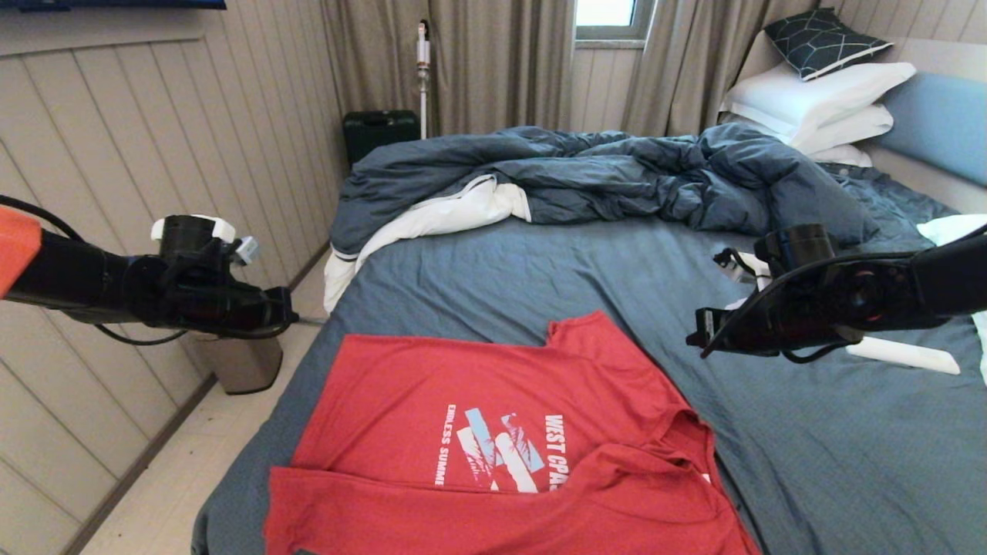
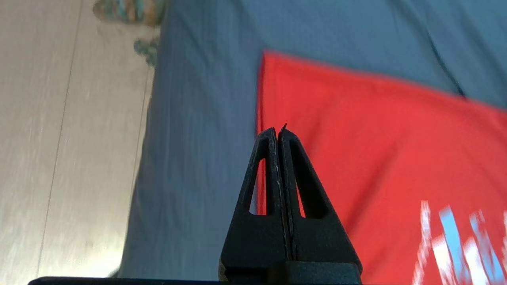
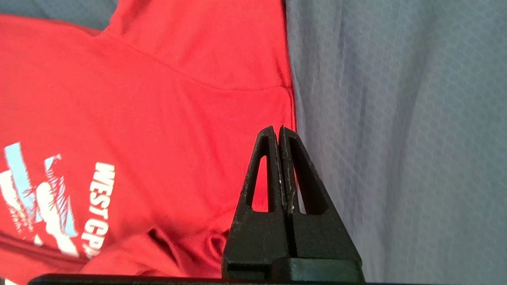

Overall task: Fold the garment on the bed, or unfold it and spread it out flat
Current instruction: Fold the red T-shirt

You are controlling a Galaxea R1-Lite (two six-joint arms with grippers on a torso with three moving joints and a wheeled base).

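The garment point(image 1: 463, 385), a red T-shirt with white "WEST COAST" lettering, lies on the bed's slate-blue sheet point(image 1: 578, 262) near its front edge. Its near side is folded over part of the print, and one sleeve points toward the far side. My left gripper point(image 1: 287, 312) hovers shut and empty above the bed's left edge, beside the shirt's hem corner. In the left wrist view the left gripper point(image 2: 278, 130) sits over the garment's point(image 2: 376, 138) edge. My right gripper point(image 1: 698, 335) hovers shut and empty, right of the sleeve. The right wrist view has the right gripper point(image 3: 277, 130) above the garment's point(image 3: 158, 99) sleeve edge.
A rumpled dark blue duvet point(image 1: 586, 173) fills the far half of the bed. White pillows point(image 1: 817, 100) lean on the light blue headboard point(image 1: 941, 123). A white object point(image 1: 902, 354) lies on the sheet under my right arm. A metal bin point(image 1: 243, 362) stands on the floor by the left wall.
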